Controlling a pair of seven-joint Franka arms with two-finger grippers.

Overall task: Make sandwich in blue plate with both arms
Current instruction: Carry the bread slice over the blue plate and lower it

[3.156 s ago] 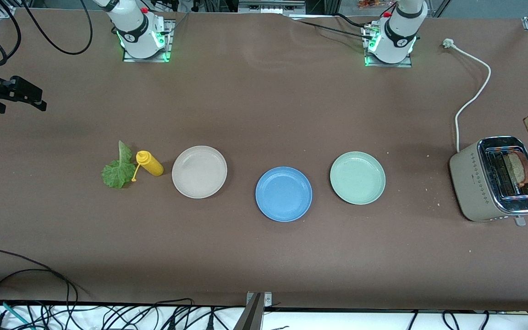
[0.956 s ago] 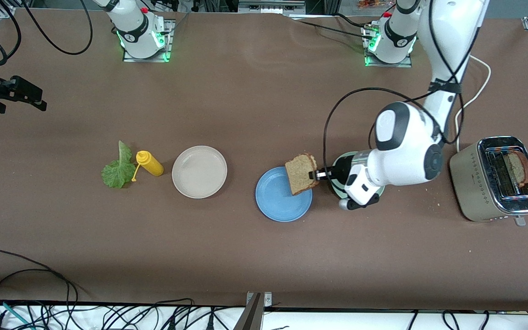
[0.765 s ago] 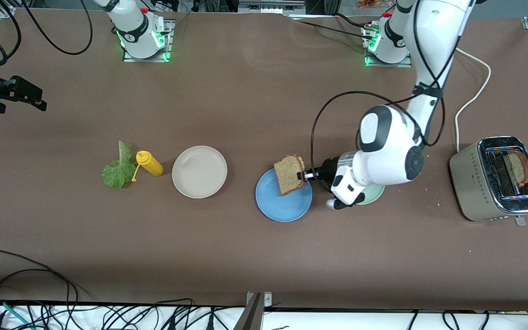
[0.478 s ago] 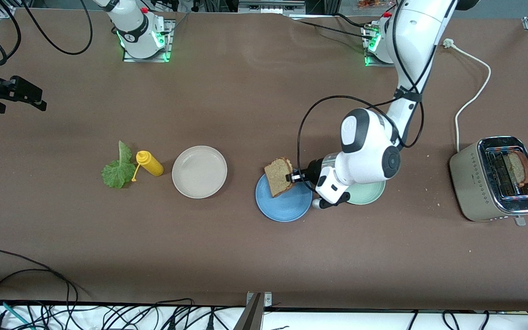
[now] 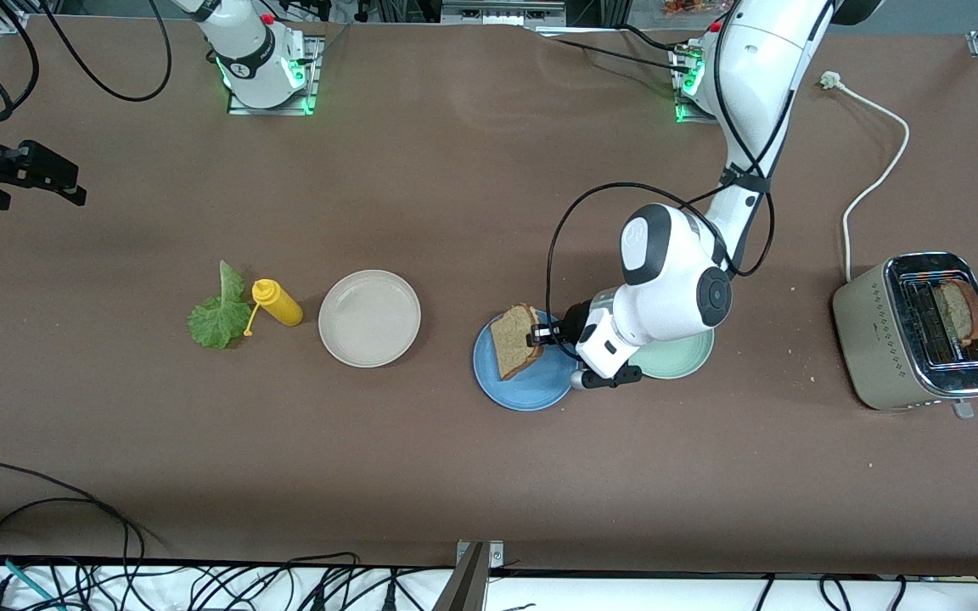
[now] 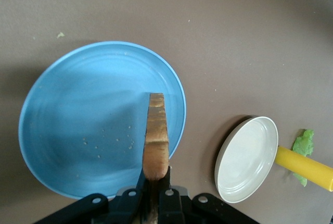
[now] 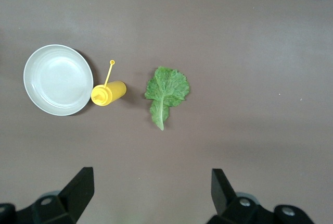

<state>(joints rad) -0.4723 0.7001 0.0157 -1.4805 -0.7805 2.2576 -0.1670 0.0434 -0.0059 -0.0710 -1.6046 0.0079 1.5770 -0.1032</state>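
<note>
A brown bread slice point(image 5: 514, 341) hangs on edge over the blue plate point(image 5: 531, 389), with my left gripper point(image 5: 540, 337) shut on its crust. In the left wrist view the slice point(image 6: 156, 125) runs out from the left gripper point(image 6: 155, 174) above the plate point(image 6: 78, 120). Whether the slice touches the plate I cannot tell. A second bread slice point(image 5: 962, 311) stands in the toaster point(image 5: 888, 331). The green lettuce leaf point(image 5: 219, 318) lies toward the right arm's end. My right gripper point(image 5: 77, 188) waits high over that end, open point(image 7: 153, 193) and holding nothing, above the lettuce point(image 7: 166, 91).
A yellow squeeze bottle point(image 5: 278, 303) lies between the lettuce and a beige plate point(image 5: 369, 318). A pale green plate point(image 5: 684, 352) sits beside the blue one, partly under the left arm. A white power cord point(image 5: 875, 182) runs from the toaster. Crumbs dot the table near the toaster.
My left arm has carried the bread slice from the toaster's end toward the right arm's end and lower, over the blue plate. The right arm has not moved.
</note>
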